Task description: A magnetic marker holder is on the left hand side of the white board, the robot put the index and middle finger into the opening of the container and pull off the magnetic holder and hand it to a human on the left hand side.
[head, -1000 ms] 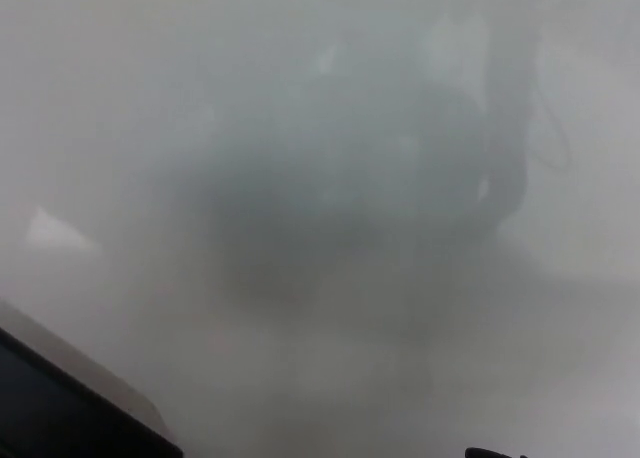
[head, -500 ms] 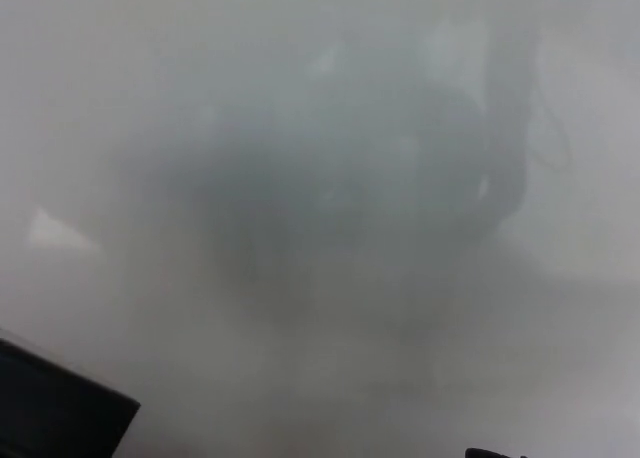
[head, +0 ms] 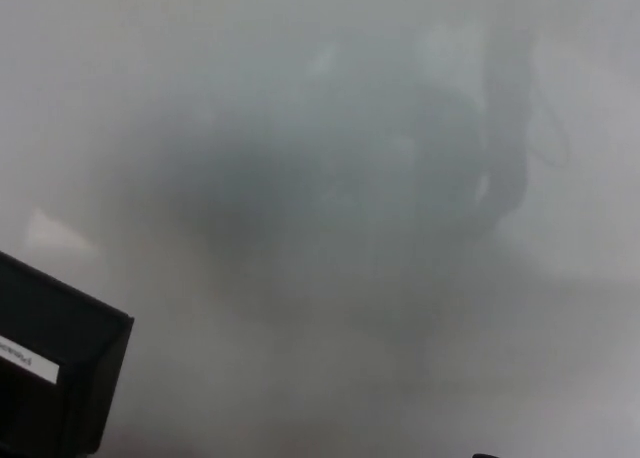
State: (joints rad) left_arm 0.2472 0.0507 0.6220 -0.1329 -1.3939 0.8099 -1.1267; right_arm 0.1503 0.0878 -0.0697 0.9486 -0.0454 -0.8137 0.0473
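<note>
The black magnetic marker holder (head: 55, 368) sits at the near left edge, a closed face facing up and a small white label on its front. Behind it the glossy white board (head: 300, 58) fills the view with a dim, blurred reflection. Neither hand shows, so their openness cannot be told.

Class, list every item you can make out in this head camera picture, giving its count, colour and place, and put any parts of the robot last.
Glossy white whiteboard surface: one, white-grey, fills nearly the whole picture; it carries a dim, blurred dark reflection at its centre, too vague to identify.
Black box-shaped magnetic marker holder: one, black with a small white label, lower left corner, partly cut off by the edge.
Small dark sliver: one, black, bottom edge right of centre; cannot be identified.
Robot hands: none clearly in view.
</note>
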